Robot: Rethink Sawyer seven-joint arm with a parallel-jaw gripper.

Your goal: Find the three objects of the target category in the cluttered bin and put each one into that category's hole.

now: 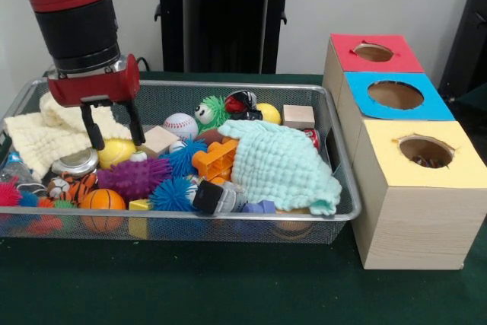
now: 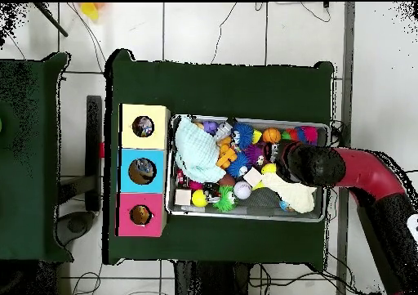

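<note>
The gripper [image 1: 114, 136] is released, holding nothing, over a yellow ball [image 1: 114, 152]. The bin [image 1: 228, 222] sits mid-table, full of toys. I can't see any wrappers.

Red arm [image 2: 359, 167] reaches over the cluttered bin's [image 2: 323, 218] right end.
</note>
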